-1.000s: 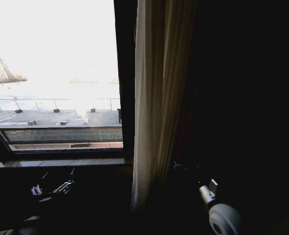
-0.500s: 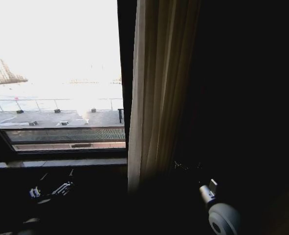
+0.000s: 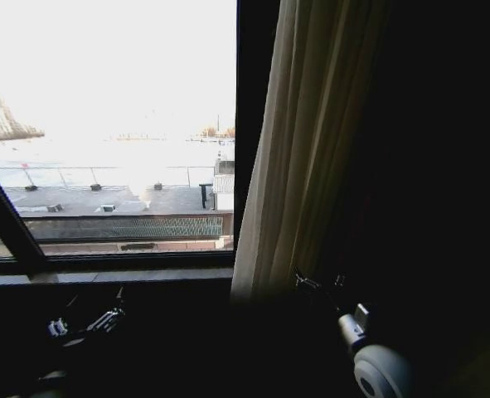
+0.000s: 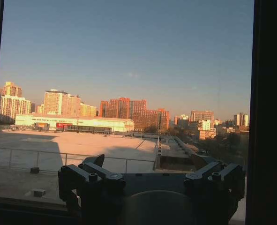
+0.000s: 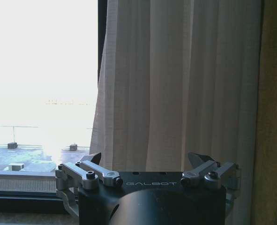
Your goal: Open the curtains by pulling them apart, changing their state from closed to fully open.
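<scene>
head view: the curtain [image 3: 298, 149], a pleated off-white panel, hangs gathered right of centre, its left edge lying against the dark vertical window frame bar [image 3: 249, 124]. left of the bar the glass is uncovered, showing a flat rooftop [image 3: 104, 199] with a railing and a bright washed-out sky. a slanted dark frame member [image 3: 8, 220] crosses the lower left of the pane, and a dark sill [image 3: 104, 278] runs beneath it. the room to the right of the curtain is in deep shadow.

the left end effector [image 3: 83, 322] sits low under the sill, apart from the curtain; in the left wrist view [image 4: 150, 180] its jaws stand spread, nothing between them, facing open glass with distant orange-lit buildings [image 4: 129, 112].

the right end effector [image 3: 317, 284] is at the curtain's lower part; in the right wrist view [image 5: 147, 166] its jaws stand apart with no fabric held, the curtain [image 5: 175, 84] hanging just beyond and a strip of wall [image 5: 274, 117] beside it.
</scene>
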